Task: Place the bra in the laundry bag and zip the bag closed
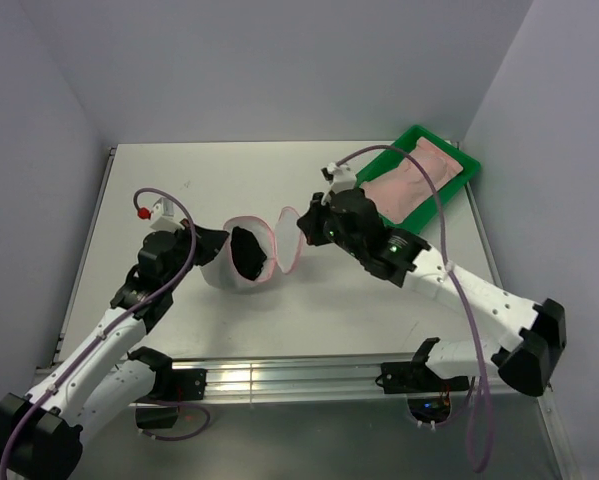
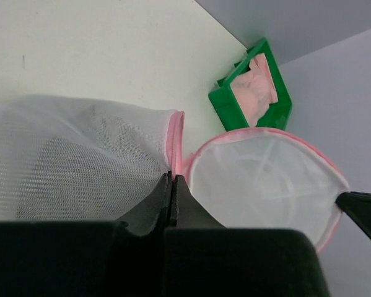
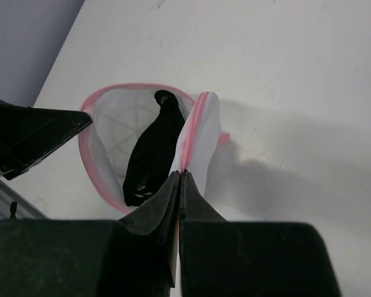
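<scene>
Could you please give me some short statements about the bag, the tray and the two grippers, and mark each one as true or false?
1. The black bra lies inside the laundry bag. True.
2. The bag is zipped closed. False: its round flap stands open.
3. The left gripper and the right gripper are both shut on the bag's pink rim. True.
4. The green tray is empty. False: a pink cloth lies in it.
5. The tray sits at the near left. False: it is at the far right in the top view.
</scene>
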`<action>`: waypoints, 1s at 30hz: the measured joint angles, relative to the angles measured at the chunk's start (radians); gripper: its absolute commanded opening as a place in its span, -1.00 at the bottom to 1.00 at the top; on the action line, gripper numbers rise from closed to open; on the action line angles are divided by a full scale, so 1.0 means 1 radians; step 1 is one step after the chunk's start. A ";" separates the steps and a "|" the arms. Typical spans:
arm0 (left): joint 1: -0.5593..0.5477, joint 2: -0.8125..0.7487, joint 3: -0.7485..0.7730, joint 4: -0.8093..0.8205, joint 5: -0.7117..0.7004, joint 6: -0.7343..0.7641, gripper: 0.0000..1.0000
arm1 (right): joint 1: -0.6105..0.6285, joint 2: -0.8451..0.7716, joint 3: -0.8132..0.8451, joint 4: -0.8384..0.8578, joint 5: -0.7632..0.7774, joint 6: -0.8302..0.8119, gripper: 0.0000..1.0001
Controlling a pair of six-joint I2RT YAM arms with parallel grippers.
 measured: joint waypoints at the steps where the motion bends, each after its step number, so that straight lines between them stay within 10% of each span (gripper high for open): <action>1: 0.002 0.011 0.006 0.002 -0.014 0.000 -1.00 | -0.006 0.039 0.019 0.006 -0.018 -0.004 -1.00; 15: 0.180 -0.076 -0.049 -0.033 -0.193 -0.006 -0.81 | -0.144 0.481 0.326 0.173 -0.240 -0.012 -1.00; 20: 0.239 -0.135 -0.145 -0.101 -0.211 -0.006 0.01 | -0.215 0.607 0.324 0.180 -0.294 0.002 -0.97; 23: 0.246 -0.175 -0.148 -0.122 -0.210 0.000 0.35 | -0.248 0.637 0.326 0.182 -0.328 0.001 -0.39; 25: 0.247 -0.185 -0.144 -0.128 -0.204 0.003 0.56 | -0.264 0.642 0.331 0.180 -0.334 0.000 0.33; 30: 0.247 -0.195 -0.073 -0.185 -0.150 0.040 0.78 | -0.314 0.644 0.368 0.175 -0.362 -0.031 0.46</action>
